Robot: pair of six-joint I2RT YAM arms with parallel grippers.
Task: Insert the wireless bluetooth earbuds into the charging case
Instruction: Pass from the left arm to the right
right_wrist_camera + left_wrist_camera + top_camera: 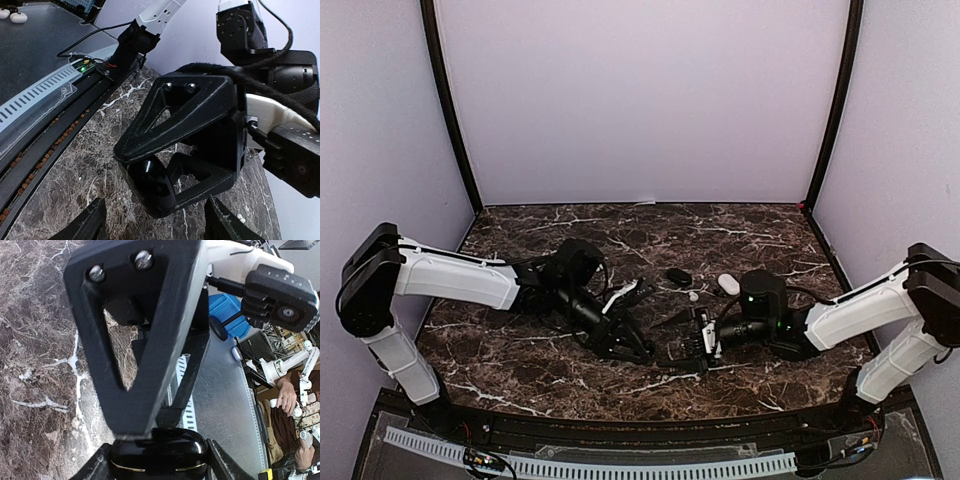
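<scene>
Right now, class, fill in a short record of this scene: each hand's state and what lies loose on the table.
Left hand: shut on a glossy black case
Right hand: open, close to the left hand
Loose on table: black oval case, white case, small white earbud
Earbud inside held case: cannot tell

left arm (pixel 460 275): white shell, black joints;
right arm (pixel 865 310): same, black cable;
tool fingers (pixel 140 340): black triangular frames, two silver screws
</scene>
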